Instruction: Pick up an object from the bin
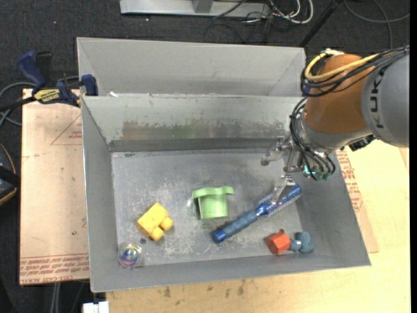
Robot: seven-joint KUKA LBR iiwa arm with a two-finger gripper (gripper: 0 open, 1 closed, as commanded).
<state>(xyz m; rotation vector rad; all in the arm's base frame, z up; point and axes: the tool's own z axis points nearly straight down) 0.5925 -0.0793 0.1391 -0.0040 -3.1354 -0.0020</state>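
**Clear marble (pixel 129 255) and other loose pieces in the grey metal bin (pixel 98 194)**

Nearest us, the small clear marble lies in the front left corner. Near the front right corner an orange-red plastic cube (pixel 279 242) touches a small blue-grey lump (pixel 302 242). Behind these we see a yellow plastic block (pixel 154 222), a pale green plastic cup (pixel 212 203) and a slanting blue plastic rod (pixel 251 218). The gripper (pixel 287 182) is at the rod's upper right end; we cannot tell whether it is parted or closed.
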